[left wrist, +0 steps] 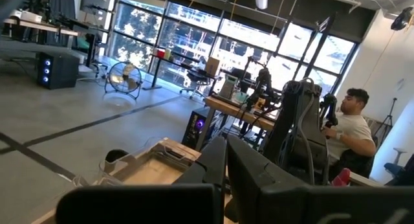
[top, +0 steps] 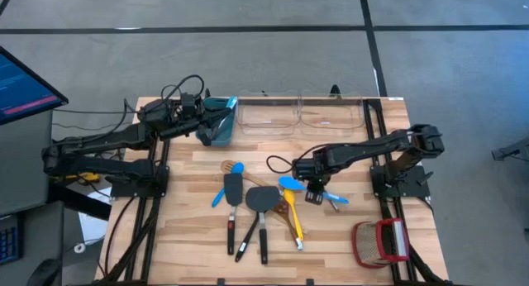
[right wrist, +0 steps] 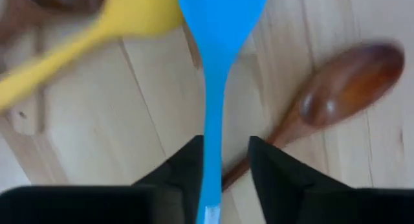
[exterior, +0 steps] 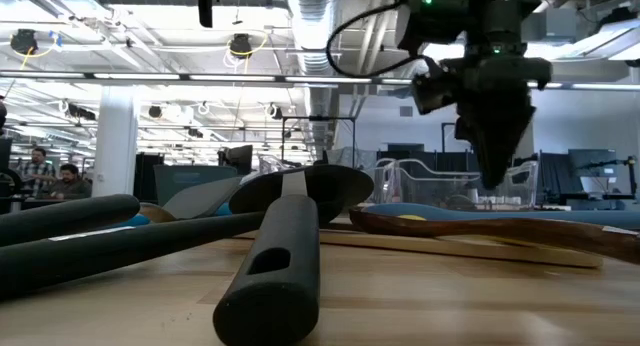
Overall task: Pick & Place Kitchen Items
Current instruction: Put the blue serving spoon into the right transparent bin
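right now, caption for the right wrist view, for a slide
Right gripper open astride the blue spoon handle, beside a yellow spoon and wooden spoon.

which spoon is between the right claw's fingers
The blue silicone spoon: its handle runs between the right claw fingers, while the yellow spoon and wooden spoon lie aside.

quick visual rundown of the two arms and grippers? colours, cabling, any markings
Both arms are dark, near-black jointed links on black base frames. Black cables loop loosely over the left arm near its wrist and off the right arm behind its gripper. The right gripper has two black, wedge-shaped fingers; the left gripper has flat black fingers. A green light glows on the right wrist housing. No markings are legible.
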You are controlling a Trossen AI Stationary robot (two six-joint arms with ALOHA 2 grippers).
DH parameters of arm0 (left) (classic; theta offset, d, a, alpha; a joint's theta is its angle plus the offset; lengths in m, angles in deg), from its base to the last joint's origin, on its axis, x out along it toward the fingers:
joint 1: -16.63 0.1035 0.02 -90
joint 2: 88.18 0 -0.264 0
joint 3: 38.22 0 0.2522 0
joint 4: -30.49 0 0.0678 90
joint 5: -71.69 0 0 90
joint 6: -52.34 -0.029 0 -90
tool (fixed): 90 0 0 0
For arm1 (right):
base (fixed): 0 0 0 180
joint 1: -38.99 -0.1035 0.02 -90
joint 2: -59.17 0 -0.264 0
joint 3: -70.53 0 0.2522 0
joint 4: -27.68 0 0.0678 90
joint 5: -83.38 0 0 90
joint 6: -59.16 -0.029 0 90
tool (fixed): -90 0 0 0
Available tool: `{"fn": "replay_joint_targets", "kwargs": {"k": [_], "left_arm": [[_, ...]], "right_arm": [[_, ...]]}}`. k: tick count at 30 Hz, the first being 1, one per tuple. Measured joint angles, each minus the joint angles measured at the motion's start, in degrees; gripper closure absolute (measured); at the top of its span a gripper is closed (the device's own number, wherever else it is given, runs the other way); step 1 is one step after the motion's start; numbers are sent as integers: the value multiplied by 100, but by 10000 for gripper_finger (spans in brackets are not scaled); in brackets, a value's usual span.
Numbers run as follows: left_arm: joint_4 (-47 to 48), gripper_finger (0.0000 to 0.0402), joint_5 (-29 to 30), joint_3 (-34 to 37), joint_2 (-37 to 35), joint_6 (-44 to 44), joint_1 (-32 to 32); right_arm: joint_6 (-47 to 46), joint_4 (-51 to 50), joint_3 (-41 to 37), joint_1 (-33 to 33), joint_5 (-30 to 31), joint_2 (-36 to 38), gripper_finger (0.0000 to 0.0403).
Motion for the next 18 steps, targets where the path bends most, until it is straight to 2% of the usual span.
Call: {"fn": "replay_joint_targets", "kwargs": {"k": [4, 8, 18], "left_arm": [[-2, 400, 0, 0, 0, 0, -2], [-2, 400, 0, 0, 0, 1, -1], [-5, 400, 0, 0, 0, 0, -1]], "right_arm": [[2, 47, 2, 0, -61, -135, 242], [0, 67, -3, -12, -180, -197, 222], [-24, 464, 10, -81, -171, -459, 216]]}}
